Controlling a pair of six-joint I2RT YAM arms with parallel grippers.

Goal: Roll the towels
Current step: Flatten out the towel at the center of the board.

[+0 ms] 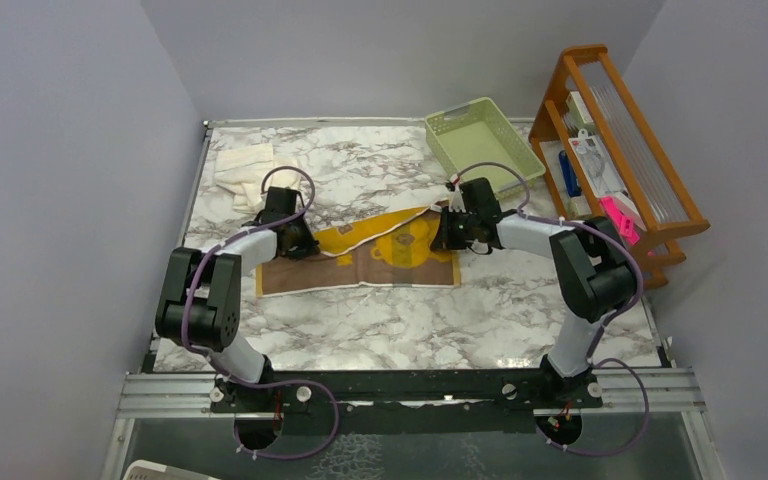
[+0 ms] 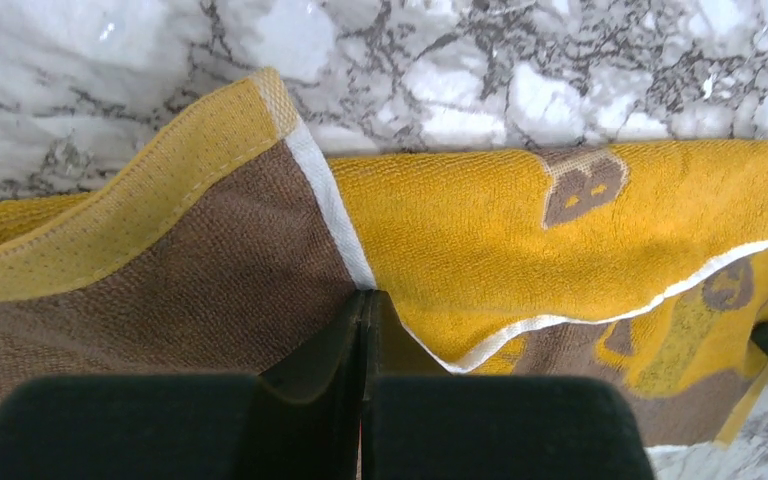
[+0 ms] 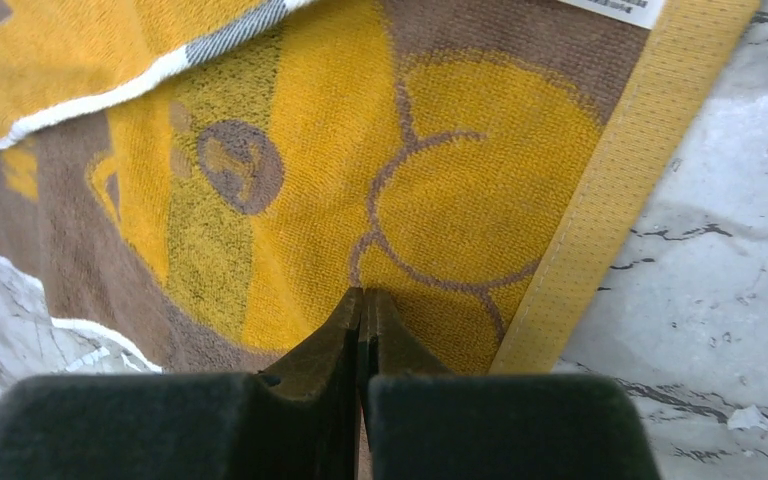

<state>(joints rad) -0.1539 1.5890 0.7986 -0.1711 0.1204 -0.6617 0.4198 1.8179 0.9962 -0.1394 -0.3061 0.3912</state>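
Yellow-brown towel (image 1: pixel 360 262) lies mid counter (image 1: pixel 410 325), far edge folded over. Left tool (image 2: pixel 365 296) and right tool (image 3: pixel 362 293) are both shut, tips on cloth; any pinch is unclear. Risk: tips slip, one end lags, roll skews.

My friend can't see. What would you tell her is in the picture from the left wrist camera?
Two black fingers, pressed shut, pinch a yellow and brown towel right where a white stripe crosses it. The towel has small brown pictures on it and lies on a white marble table with grey veins.
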